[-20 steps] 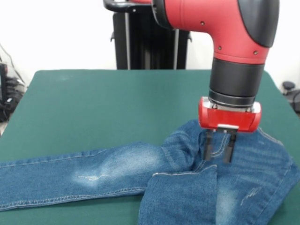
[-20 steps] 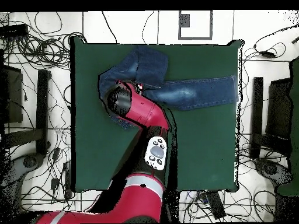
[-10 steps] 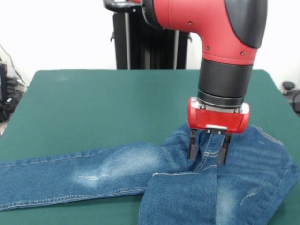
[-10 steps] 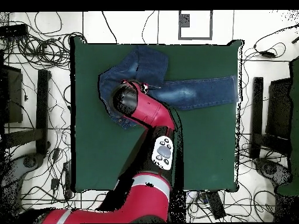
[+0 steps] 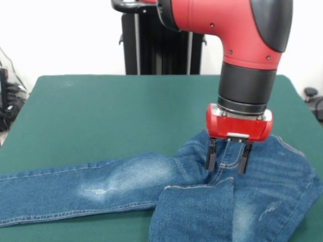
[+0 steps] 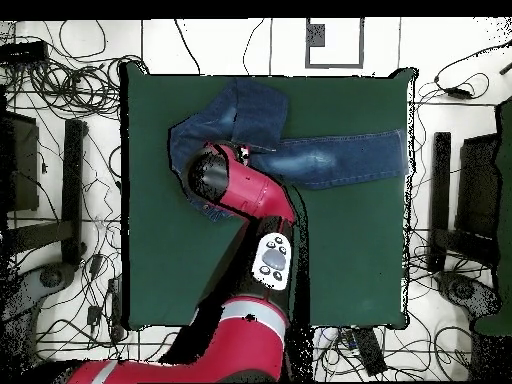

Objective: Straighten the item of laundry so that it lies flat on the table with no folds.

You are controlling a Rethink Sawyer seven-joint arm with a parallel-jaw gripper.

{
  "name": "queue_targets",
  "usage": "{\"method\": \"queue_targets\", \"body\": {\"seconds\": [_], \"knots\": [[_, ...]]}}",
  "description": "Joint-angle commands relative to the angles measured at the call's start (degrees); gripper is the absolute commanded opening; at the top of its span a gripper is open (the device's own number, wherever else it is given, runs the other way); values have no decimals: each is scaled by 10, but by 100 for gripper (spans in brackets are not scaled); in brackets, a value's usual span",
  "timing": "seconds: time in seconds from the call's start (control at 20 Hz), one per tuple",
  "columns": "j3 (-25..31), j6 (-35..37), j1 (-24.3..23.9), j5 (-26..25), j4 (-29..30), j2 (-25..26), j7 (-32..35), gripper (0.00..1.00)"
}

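- Two fingers of our gripper [image 5: 227,162] stand apart, open, tips at the jeans [image 5: 151,191] near the crotch seam, nothing pinched yet. One leg runs flat to the left; the other is folded over in front. We should close on the top layer only, then pull outward.
- Overhead, the jeans [image 6: 330,160] lie near the table's [image 6: 350,260] far edge; our arm hides the gripper, so we judge the grasp from the front.
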Motion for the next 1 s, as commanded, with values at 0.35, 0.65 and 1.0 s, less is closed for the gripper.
{"method": "queue_targets", "body": {"seconds": [0.35, 0.65, 1.0], "knots": [[24, 64, 13, -41, -39, 32, 82, 100], [17, 88, 2, -57, -87, 51, 72, 100], [14, 124, -11, -72, -136, 67, 66, 100]]}}
